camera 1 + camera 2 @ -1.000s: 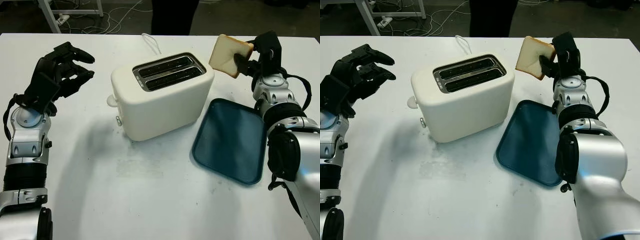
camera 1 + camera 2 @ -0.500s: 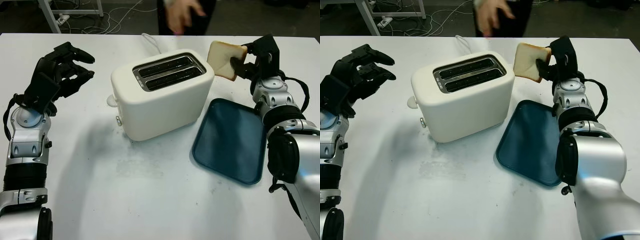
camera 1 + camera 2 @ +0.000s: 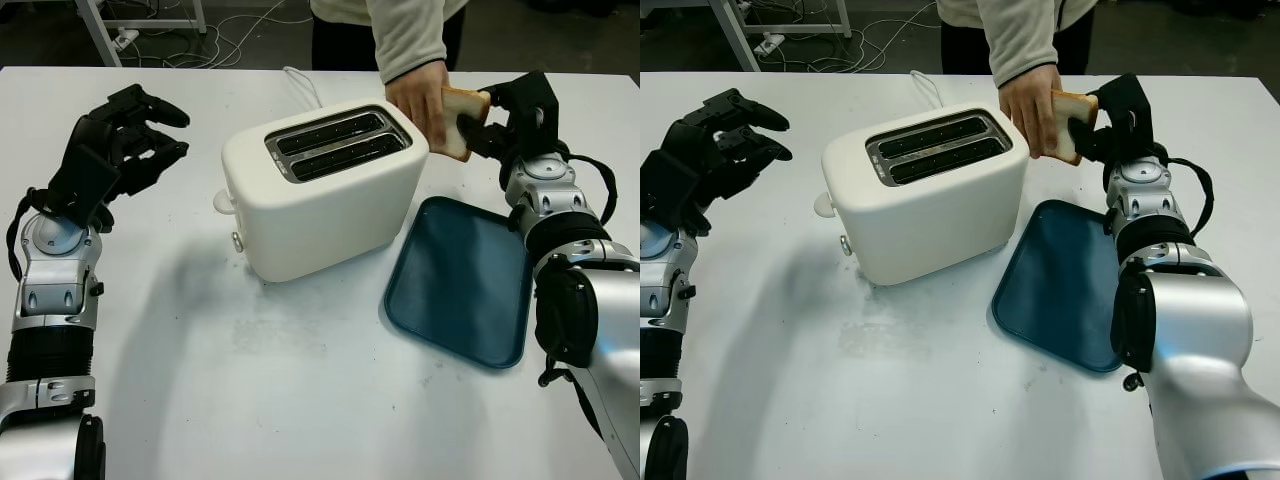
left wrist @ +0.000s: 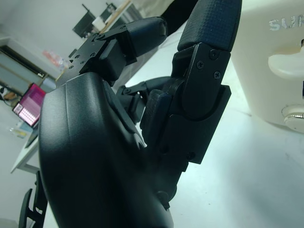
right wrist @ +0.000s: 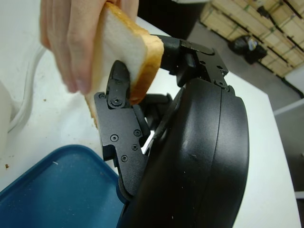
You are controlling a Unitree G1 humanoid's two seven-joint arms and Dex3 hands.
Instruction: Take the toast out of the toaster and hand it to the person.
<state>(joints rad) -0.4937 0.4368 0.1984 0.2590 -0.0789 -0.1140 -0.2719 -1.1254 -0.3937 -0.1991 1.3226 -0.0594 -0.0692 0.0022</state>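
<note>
Toast (image 3: pixel 462 121), a single white slice, is pinched in your right hand's (image 3: pixel 505 118) fingers (image 5: pixel 115 90) above the far edge of the desk (image 3: pixel 300 400), between the toaster and that hand. A person's hand (image 3: pixel 421 100) in a light sleeve (image 3: pixel 405 32) grips the slice's other end, so both hold it at once. Your right wrist view shows what the head views cannot: the person's fingertips lying against the slice's white face, and one black finger pressed against the white face. Just below the slice lies one blue tray (image 3: pixel 470 285), beside the one cream toaster (image 3: pixel 320 190), whose two slots are dark. Your left hand (image 3: pixel 115 140) hangs above the desk's left side, well apart from the toaster, fingers curled around nothing; your left wrist view shows the toaster's lever knob close by.
</note>
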